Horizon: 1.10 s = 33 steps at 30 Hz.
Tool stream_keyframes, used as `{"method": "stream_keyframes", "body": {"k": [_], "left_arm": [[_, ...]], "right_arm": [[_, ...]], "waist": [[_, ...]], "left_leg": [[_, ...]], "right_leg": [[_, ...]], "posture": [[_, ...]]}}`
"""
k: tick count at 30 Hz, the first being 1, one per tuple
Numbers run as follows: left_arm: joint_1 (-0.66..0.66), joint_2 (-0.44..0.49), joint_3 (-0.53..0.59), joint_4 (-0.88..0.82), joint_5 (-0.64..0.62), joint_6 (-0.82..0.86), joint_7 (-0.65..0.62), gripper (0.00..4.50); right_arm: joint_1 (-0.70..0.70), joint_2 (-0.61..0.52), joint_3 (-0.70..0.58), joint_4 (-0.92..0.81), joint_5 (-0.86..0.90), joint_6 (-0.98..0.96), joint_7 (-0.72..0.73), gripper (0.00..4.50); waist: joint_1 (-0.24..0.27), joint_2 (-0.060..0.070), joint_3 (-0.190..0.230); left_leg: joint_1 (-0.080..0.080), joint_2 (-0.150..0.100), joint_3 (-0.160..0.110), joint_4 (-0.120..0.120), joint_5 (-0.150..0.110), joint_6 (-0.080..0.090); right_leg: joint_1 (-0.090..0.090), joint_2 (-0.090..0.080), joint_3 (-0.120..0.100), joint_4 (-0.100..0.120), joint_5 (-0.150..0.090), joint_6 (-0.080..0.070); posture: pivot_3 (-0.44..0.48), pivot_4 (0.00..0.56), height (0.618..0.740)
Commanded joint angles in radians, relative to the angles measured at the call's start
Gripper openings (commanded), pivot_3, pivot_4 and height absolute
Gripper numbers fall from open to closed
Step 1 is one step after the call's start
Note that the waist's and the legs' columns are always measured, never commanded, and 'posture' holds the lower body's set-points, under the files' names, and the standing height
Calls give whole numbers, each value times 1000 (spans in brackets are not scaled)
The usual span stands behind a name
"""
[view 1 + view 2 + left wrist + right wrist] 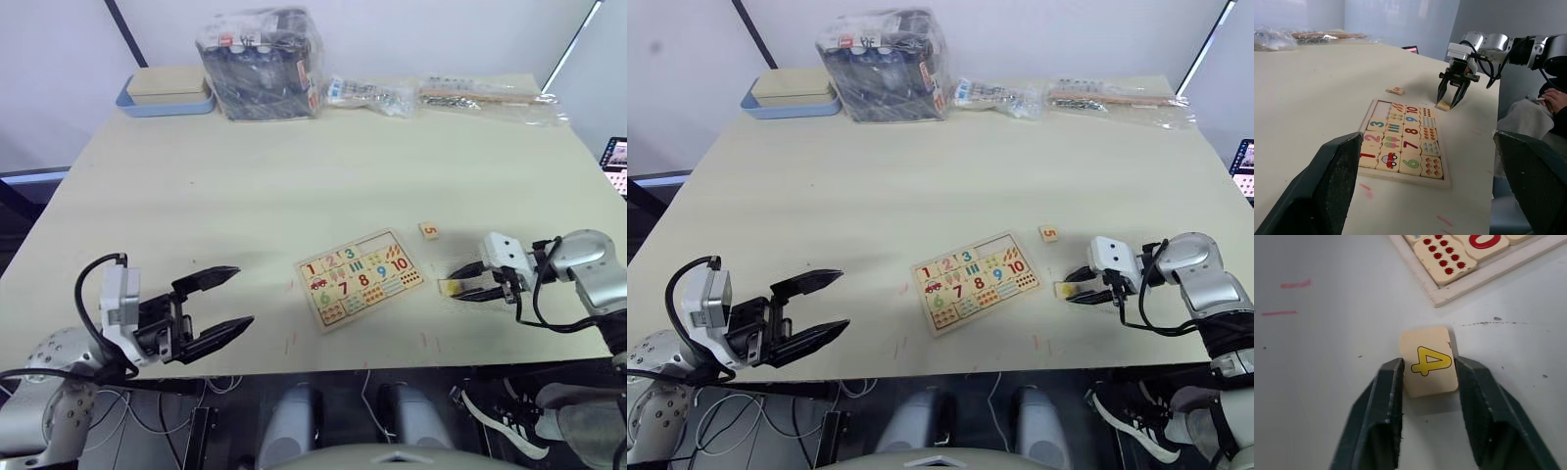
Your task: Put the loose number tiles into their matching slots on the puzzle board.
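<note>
Pale wood puzzle board (360,277), flat rectangle with a raised rim, sits lower centre of the left eye frame, turned at an angle on the cream matte table (294,186). Printed tiles in the grid are smooth and square with coloured digits and small counting pictures; digits 1, 2, 3 sit in the top row, and two slots (377,242) at that row's end are bare. Two loose tiles are off the board: the 4 tile (1429,361), pale wood with rounded corners and a yellow digit, lies flat on the table right of the board, and the 5 tile (429,231), orange digit, lies just above and right of the board's corner, apart from it.

Right gripper (1426,382) has its two black matte fingers either side of the 4 tile, pads against its edges, clamped on it while it rests on the tabletop, near the board's corner. Left gripper (223,305), lower left of frame, holds its two black tapered fingers wide apart over the table edge with nothing between them, well apart from the board.

Far edge, upper part of frame: one blue tray (165,106) with a beige box, one big crinkled clear plastic bag (263,64) of dark items, and two flatter clear packets (370,95).
</note>
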Motion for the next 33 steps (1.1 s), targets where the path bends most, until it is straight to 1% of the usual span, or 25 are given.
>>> {"method": "stream_keyframes", "body": {"k": [1, 8, 10, 11, 15, 18, 19, 22, 25, 30, 33], "left_arm": [[-1, 3, 18, -16, -15, -13, 0, 4500], [-3, -2, 12, -6, -6, -24, -5, 4500], [-3, -3, 12, -5, -5, -26, -6, 4500], [-2, -3, 12, -5, -5, -28, -6, 4500], [0, -4, 14, 0, -3, -35, -9, 4500], [7, -4, 18, 2, -4, -41, -10, 4500], [11, -5, 21, 1, -5, -43, -10, 4500], [25, -12, 29, -4, -8, -51, -3, 4500], [34, -19, 32, -8, -9, -57, 4, 4500], [47, -38, 36, -15, -14, -66, 18, 4500], [56, -47, 39, -20, -16, -70, 26, 4500]], "right_arm": [[20, -2, -15, 0, -9, -20, 0, 1650], [21, 5, -20, 0, -8, -20, -7, 1650], [19, 7, -20, -2, -7, -13, -6, 1120], [17, 7, -21, -6, -6, -9, -6, 928], [-2, -6, -24, -49, 2, 36, 10, 872], [-39, -28, -21, -134, 14, 124, 39, 872], [-70, -33, -14, -177, 5, 163, 41, 872], [-233, -50, 59, -322, -41, 362, 89, 872], [-376, -20, 112, -361, -80, 488, 90, 872], [-600, 69, 220, -287, -133, 529, 118, 872], [-724, 89, 347, -228, -132, 518, 119, 872]], "waist": [[0, 0, 0], [0, 0, 0], [-1, 0, 0], [-1, 0, 0], [-1, 0, 0], [-2, 1, 0], [-2, 2, 1], [-8, 4, 2], [-10, 6, 3], [-4, 5, 3], [-5, 6, 3]], "left_leg": [[0, 0, 0, 0, 0, 0], [1, 0, 0, 0, 0, 0], [1, 0, 0, 0, 0, 0], [1, 0, 0, 0, 0, 0], [1, 0, 0, 0, 0, 0], [1, 0, 0, 0, 0, 0], [1, 0, 0, 0, 0, 0], [1, 0, 1, 0, 0, 0], [0, 1, 0, -1, 0, 0], [-2, 0, -1, -1, 0, 0], [-2, -1, 0, -1, 0, 0]], "right_leg": [[0, 0, 0, 0, 0, 0], [1, 0, 0, 0, 0, 0], [1, 0, 0, 0, 0, 0], [1, 0, 0, 0, 0, 0], [1, 0, 0, 0, 0, 0], [1, 0, 0, 0, 0, 0], [0, 0, 0, 0, 0, 0], [-1, 0, 1, 1, 0, 0], [-2, 0, 0, 0, 0, 0], [-3, -2, -2, 0, 0, -1], [-3, -4, -2, 0, 0, 0]], "posture": [[0, 150, 740], [0, 150, 740], [0, 150, 740], [0, 150, 740], [0, 150, 740], [0, 150, 740], [0, 150, 740], [0, 150, 740], [0, 150, 740], [0, 150, 740], [0, 150, 740]]}}
